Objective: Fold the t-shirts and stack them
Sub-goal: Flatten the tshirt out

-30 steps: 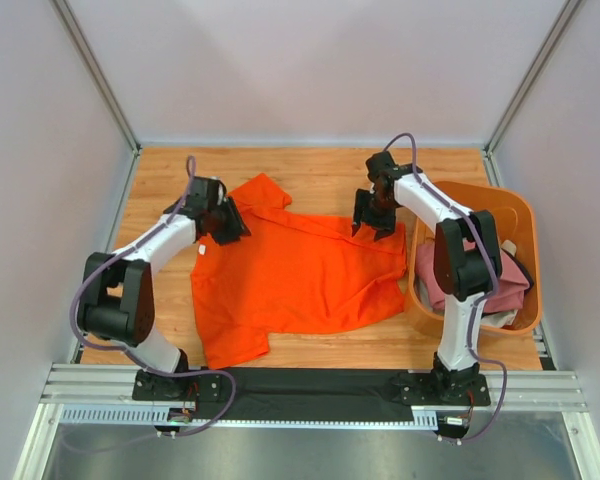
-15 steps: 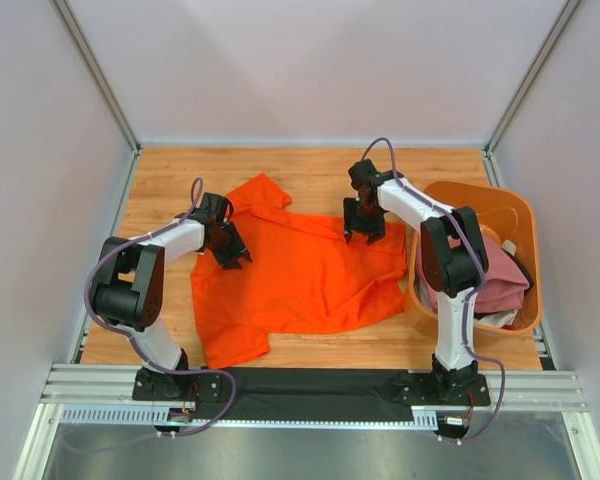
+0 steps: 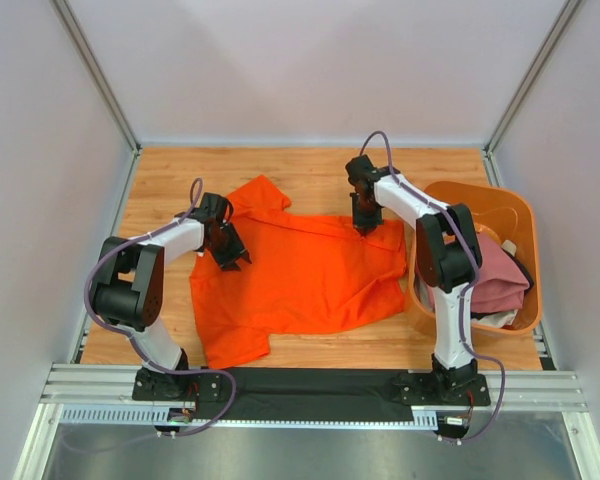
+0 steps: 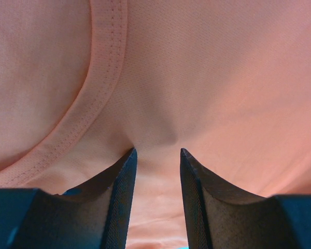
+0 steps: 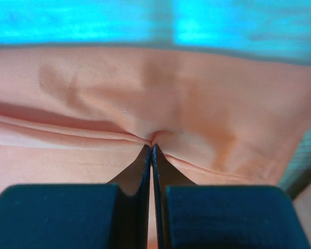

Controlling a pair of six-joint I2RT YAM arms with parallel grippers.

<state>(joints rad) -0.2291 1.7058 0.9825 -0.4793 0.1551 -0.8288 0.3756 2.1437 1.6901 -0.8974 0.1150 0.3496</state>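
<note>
The wooden table (image 3: 170,190) carries the orange t-shirt (image 3: 300,275), spread nearly flat across its middle with one sleeve pointing to the far side. At the right edge stands the orange tub (image 3: 500,197), which holds the crumpled pink t-shirt (image 3: 495,285). The left gripper (image 4: 156,151) rests on the orange shirt's left side just beside the stitched neckline (image 4: 101,88), fingers parted over a small pucker, while the right gripper (image 5: 152,147) is clamped tight on a fold at the shirt's far right edge.
</note>
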